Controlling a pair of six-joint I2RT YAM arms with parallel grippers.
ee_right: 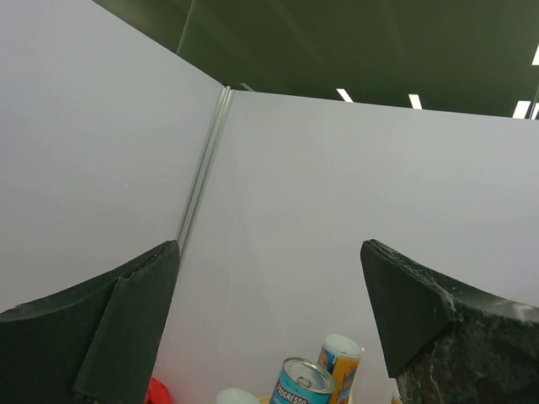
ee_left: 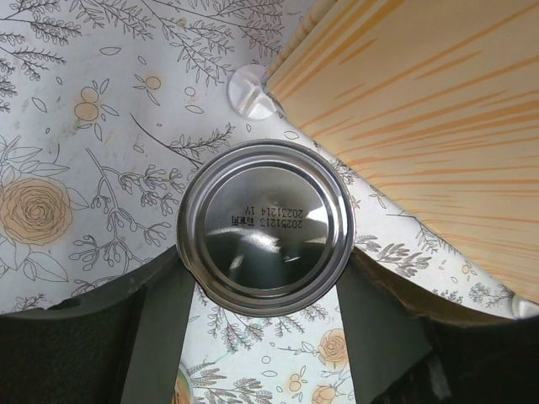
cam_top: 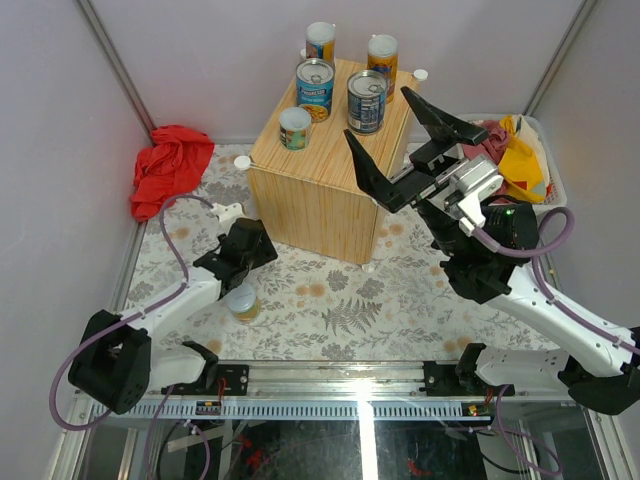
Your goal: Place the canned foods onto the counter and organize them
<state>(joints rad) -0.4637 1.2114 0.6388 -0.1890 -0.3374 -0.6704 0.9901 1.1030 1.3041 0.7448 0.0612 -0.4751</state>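
The counter [cam_top: 310,195] is a light wooden cube at the back middle. On it stand two tall orange-blue cans [cam_top: 320,42] [cam_top: 382,55], two wide blue-labelled cans [cam_top: 314,88] [cam_top: 366,100] and a short green-labelled can [cam_top: 294,128]. My left gripper [cam_top: 240,255] is low over the floral mat, left of the counter, shut on a can whose silver lid [ee_left: 265,227] sits between the fingers. Another short can [cam_top: 241,303] stands on the mat under that arm. My right gripper [cam_top: 376,112] hangs open and raised at the counter's right side, holding nothing [ee_right: 268,246].
A red cloth [cam_top: 170,165] lies crumpled at the back left. A white basket [cam_top: 555,190] of coloured cloths stands at the back right. A white round cap [ee_left: 251,91] marks the counter's lower corner near the held can. The metal frame rail [cam_top: 330,385] runs along the front.
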